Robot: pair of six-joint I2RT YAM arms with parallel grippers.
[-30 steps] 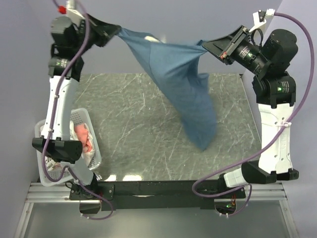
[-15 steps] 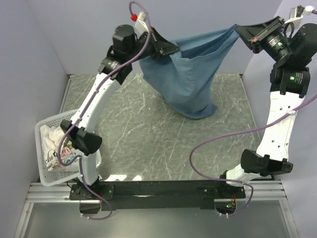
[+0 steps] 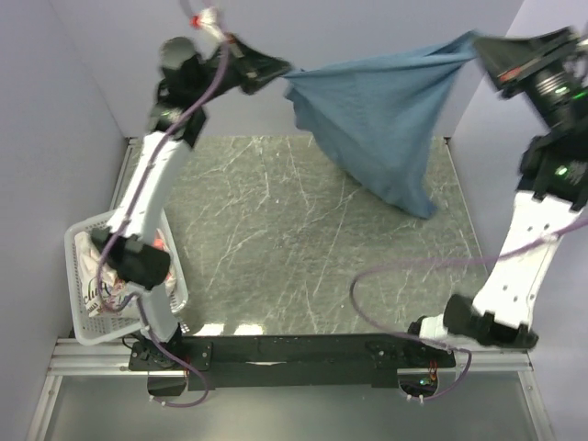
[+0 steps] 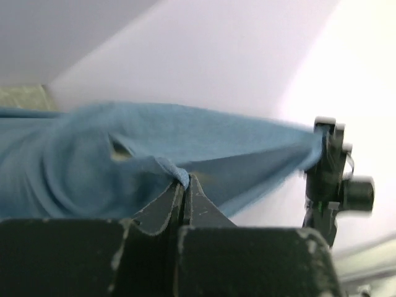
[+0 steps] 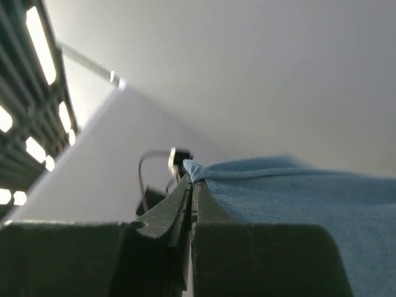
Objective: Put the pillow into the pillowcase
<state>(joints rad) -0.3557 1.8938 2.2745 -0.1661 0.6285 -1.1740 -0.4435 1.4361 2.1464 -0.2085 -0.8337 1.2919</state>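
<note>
The blue pillowcase (image 3: 381, 110) hangs stretched between both grippers, high above the marbled table (image 3: 276, 239), and its lower end (image 3: 415, 202) sags to the right. My left gripper (image 3: 287, 72) is shut on one top corner of the cloth (image 4: 93, 161), and its jaws (image 4: 185, 180) pinch a fold. My right gripper (image 3: 478, 43) is shut on the opposite corner (image 5: 291, 198), with the hem caught at the tips (image 5: 193, 176). The pillow is not in the cloth. A pale sliver (image 4: 119, 153) shows in a slit of the cloth.
A white mesh basket (image 3: 73, 253) holding printed fabrics sits at the table's near left, beside the left arm's base. Grey walls close in on the left, back and right. The right gripper (image 4: 328, 179) shows in the left wrist view.
The left gripper swung back to the left and the right one went further right, pulling the pillowcase's top edge taut. Its hanging end swung to the right.
</note>
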